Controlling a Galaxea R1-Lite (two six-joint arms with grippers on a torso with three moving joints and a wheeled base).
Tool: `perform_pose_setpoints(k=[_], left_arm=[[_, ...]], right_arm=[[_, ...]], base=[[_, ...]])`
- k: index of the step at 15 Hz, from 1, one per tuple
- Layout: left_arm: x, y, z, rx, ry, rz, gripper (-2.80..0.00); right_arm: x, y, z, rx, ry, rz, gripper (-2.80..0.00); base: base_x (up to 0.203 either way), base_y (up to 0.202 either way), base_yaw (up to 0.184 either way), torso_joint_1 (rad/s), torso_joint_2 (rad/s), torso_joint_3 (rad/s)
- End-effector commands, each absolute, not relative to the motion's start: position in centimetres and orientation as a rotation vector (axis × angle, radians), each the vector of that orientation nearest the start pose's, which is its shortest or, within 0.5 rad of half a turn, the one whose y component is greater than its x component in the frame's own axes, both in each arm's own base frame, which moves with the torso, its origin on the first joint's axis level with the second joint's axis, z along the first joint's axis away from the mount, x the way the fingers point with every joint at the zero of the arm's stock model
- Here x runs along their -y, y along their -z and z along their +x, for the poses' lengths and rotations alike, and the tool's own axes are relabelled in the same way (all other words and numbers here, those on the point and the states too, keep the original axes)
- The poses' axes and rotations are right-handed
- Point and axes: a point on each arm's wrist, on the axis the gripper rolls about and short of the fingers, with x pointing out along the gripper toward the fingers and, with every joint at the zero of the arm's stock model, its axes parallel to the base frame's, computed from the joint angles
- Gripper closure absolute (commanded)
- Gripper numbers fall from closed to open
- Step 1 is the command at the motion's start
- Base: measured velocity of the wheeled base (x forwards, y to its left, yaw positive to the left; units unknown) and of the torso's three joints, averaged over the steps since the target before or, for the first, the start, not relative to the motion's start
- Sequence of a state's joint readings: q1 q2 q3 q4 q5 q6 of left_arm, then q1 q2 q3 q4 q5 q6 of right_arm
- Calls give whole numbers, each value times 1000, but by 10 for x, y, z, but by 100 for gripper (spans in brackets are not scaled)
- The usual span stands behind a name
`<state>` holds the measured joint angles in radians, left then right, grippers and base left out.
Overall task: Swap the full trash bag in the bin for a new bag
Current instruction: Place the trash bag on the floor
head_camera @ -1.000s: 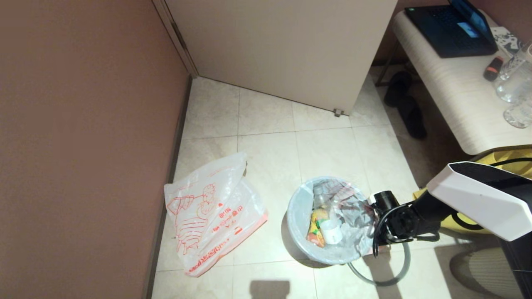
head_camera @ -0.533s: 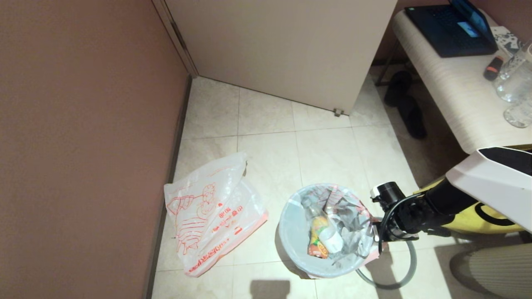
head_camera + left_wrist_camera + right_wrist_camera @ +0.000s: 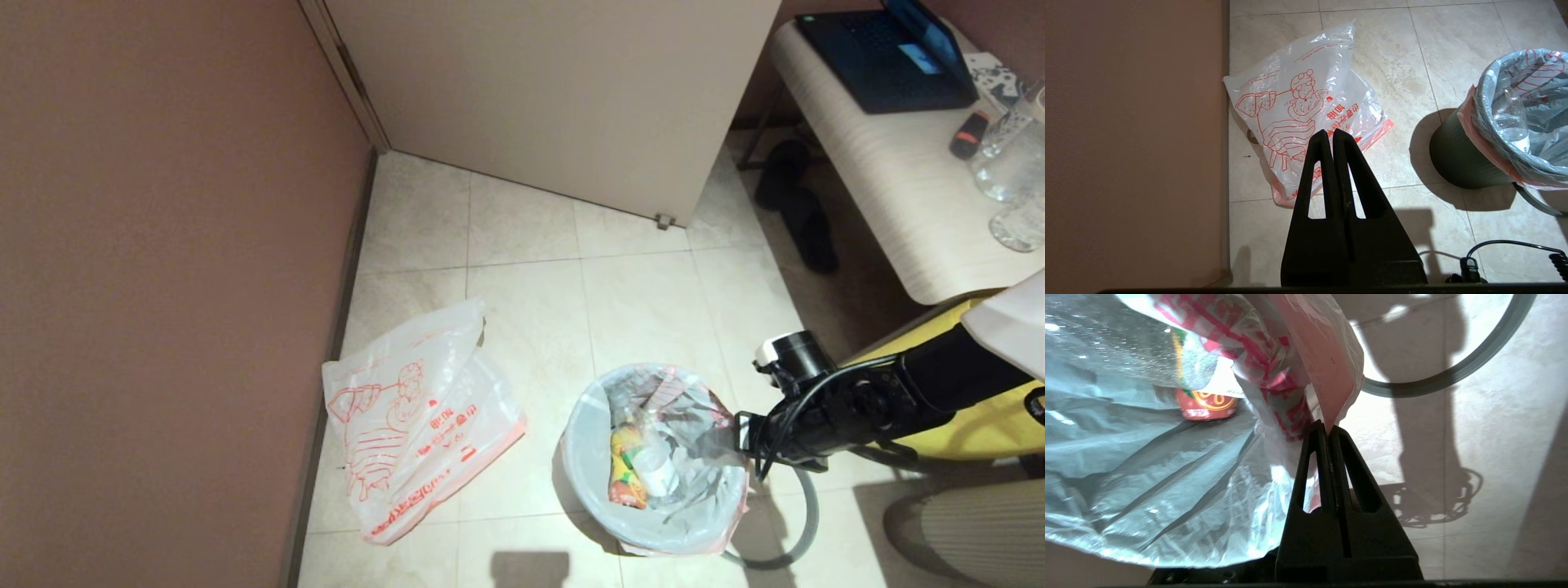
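Note:
The full trash bag (image 3: 653,457) sits in the bin (image 3: 1457,163), lumpy with a yellow-orange packet (image 3: 624,465) and a plastic bottle. My right gripper (image 3: 741,441) is at the bag's right rim, shut on its pink band (image 3: 1327,367). The bin's grey hoop (image 3: 815,514) lies loose on the floor beside the bin. Left of the bin, the new bag (image 3: 416,425) with the red cartoon drawing lies flat by the wall. In the left wrist view my left gripper (image 3: 1329,131) hangs above that new bag (image 3: 1306,102), shut and empty.
A brown wall (image 3: 163,286) runs along the left and a pale door (image 3: 571,98) closes the back. At the right stand a bench (image 3: 890,188) with a laptop (image 3: 890,57) and glasses, black slippers (image 3: 804,220) on the floor, and a yellow tote (image 3: 980,425) under my right arm.
My right arm has risen and swung right with the bag's rim held. The rim has lifted off the bin's right side, and the bin has shifted slightly on the floor.

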<state>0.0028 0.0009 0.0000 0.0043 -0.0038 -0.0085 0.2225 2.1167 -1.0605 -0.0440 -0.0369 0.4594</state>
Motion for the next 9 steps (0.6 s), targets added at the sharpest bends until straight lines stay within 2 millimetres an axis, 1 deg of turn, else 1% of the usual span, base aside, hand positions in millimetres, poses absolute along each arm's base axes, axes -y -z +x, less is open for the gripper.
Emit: perform_pose_setpoints(k=[1, 3, 6, 7, 9], left_arm=[[0, -75, -23, -6, 0, -9, 0], [0, -75, -23, -6, 1, -9, 0], [0, -75, -23, -6, 0, -8, 0], [0, -75, -23, -6, 0, -8, 0], [0, -75, -23, -6, 0, -9, 0]], right_arm=[[-72, -67, 348, -997, 58, 320, 0], [-65, -72, 342, -1001, 40, 347, 0], [-59, -67, 340, -1011, 65, 343, 0], [-56, -65, 341, -1008, 98, 330, 0], [-51, -54, 346, -1007, 145, 292, 0]], base=[[0, 0, 0, 0, 0, 0], [0, 0, 0, 0, 0, 0], [0, 0, 0, 0, 0, 0], [0, 0, 0, 0, 0, 0], [0, 0, 0, 0, 0, 0]])
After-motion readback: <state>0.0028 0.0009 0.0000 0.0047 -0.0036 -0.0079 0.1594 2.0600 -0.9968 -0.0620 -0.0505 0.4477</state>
